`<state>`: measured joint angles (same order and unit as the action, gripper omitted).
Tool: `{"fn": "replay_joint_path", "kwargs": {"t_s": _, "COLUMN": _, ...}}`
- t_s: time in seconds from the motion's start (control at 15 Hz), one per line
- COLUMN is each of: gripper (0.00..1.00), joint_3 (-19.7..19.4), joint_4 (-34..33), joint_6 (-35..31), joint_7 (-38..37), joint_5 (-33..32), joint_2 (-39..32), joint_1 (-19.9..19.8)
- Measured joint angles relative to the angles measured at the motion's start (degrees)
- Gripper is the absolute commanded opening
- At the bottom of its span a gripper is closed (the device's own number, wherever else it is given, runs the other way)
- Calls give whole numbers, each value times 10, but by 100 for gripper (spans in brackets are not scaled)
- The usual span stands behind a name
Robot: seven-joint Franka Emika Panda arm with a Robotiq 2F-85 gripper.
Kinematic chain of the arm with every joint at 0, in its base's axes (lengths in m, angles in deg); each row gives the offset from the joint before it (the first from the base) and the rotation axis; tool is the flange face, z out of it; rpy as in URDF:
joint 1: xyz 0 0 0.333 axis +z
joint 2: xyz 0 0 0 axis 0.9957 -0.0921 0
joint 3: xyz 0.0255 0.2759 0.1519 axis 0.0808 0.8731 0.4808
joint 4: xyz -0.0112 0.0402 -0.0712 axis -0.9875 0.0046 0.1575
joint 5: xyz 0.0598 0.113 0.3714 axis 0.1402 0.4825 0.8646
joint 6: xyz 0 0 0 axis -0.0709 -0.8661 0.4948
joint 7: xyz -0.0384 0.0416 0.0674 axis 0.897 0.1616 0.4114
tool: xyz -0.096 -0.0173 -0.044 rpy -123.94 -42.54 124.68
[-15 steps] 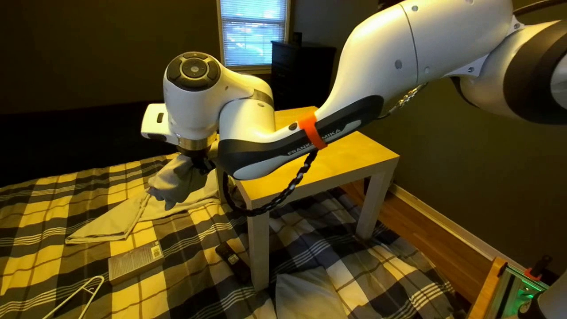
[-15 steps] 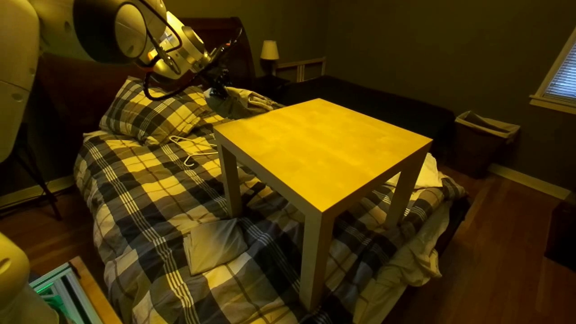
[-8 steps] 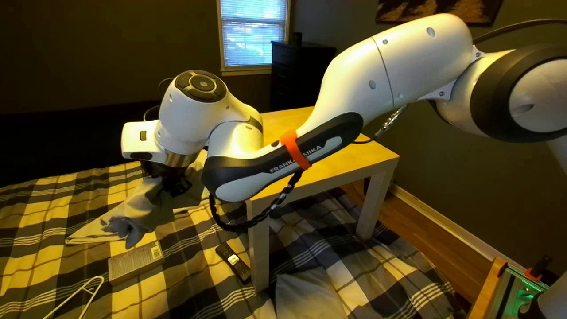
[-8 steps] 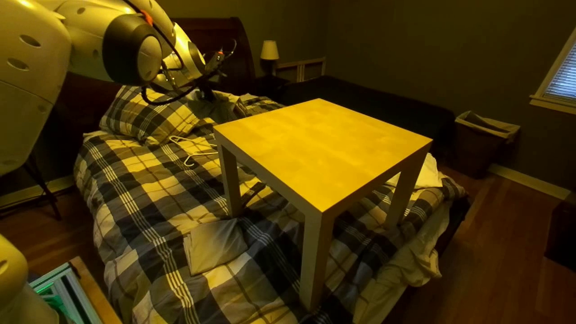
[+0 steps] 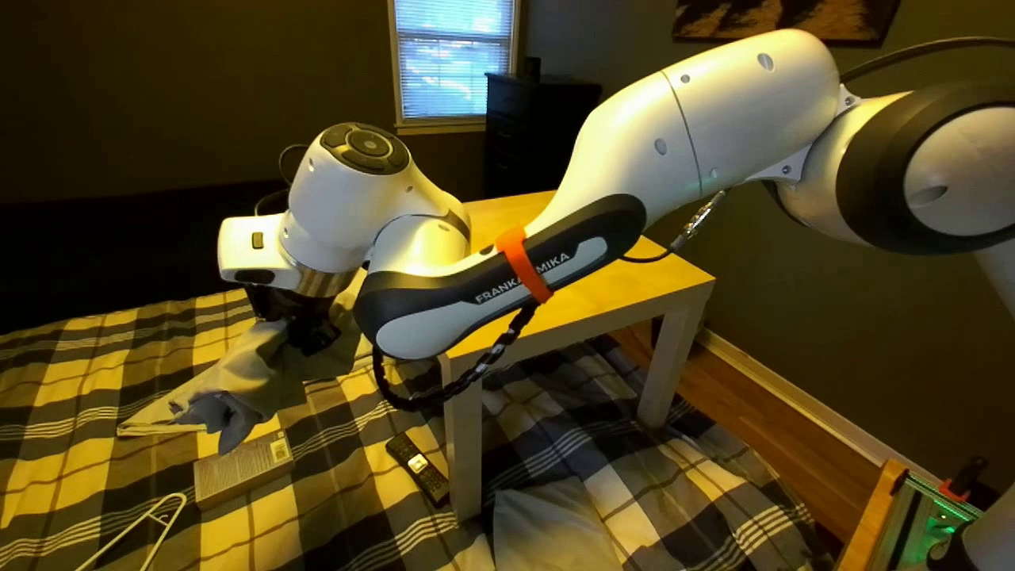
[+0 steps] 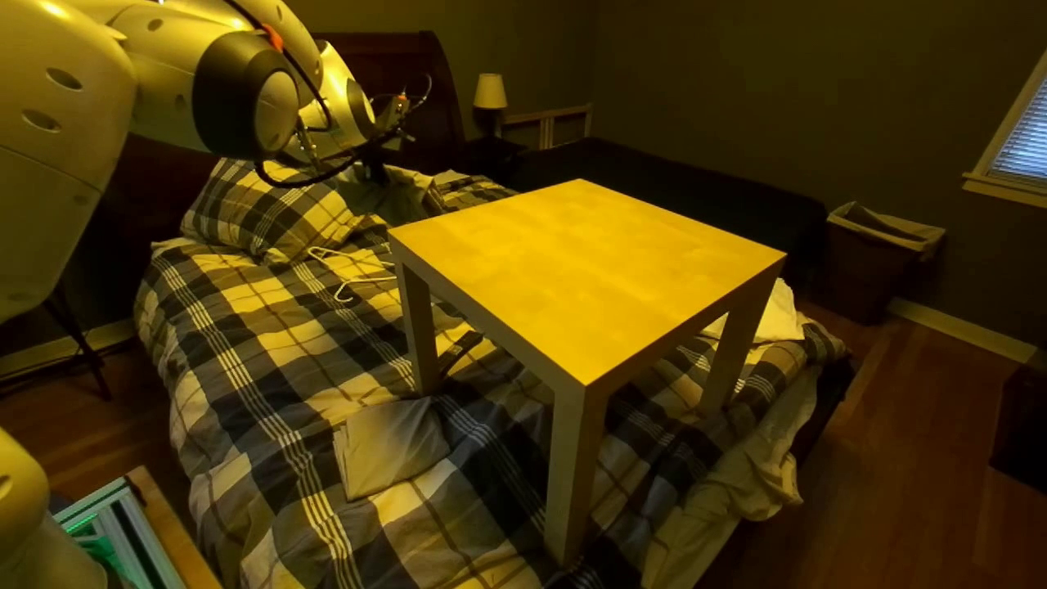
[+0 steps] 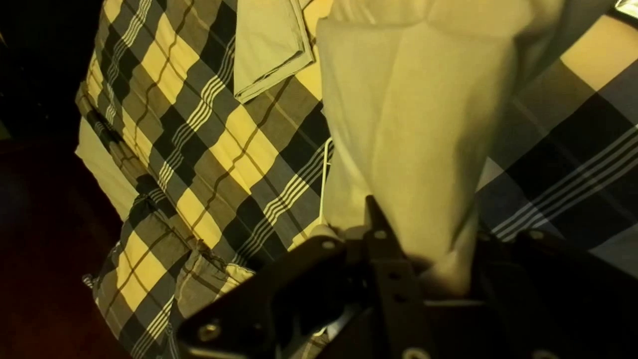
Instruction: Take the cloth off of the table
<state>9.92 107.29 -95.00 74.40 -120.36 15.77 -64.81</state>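
Gripper (image 7: 423, 234) pinching a cloth (image 7: 418, 114), the fold bunched between its fingers (image 7: 388, 254). The cloth hangs over the bed (image 5: 341, 476) beside the bench (image 6: 589, 278), clear of its top. Remote (image 5: 418, 469) just beside a bench leg (image 5: 465, 448); box (image 5: 242, 472) farther out from the bench, hanger (image 5: 181, 501) farther still. Folded fabric (image 6: 393, 450) near that leg.

plaid bedcover (image 6: 278, 352) carries square table (image 6: 572, 270) (yellowish on top), box (image 5: 244, 473), white hanger (image 5: 165, 534), folded fabric (image 6: 393, 454).

A window (image 5: 453, 59) with blinds (image 5: 432, 87) glows beside 1 dark dresser (image 5: 541, 131); 1 lamp (image 6: 490, 92) stands near a headboard (image 6: 393, 61), walls (image 6: 736, 82) dim, floor (image 6: 900, 433) wooden.
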Motion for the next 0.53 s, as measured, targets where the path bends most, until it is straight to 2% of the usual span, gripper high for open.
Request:
{"fn": "replay_joint_path", "kwargs": {"t_s": 0.27, "gripper": 3, "joint_3": 0, "joint_4": 11, "joint_6": 13, "joint_7": 54, "joint_5": 65, "joint_2": -20, "joint_1": 0}}
{"fn": "replay_joint_path", "kwargs": {"t_s": 0.53, "gripper": 3, "joint_3": 2, "joint_4": 18, "joint_6": 55, "joint_7": 115, "joint_5": 137, "joint_2": -44, "joint_1": -1}}
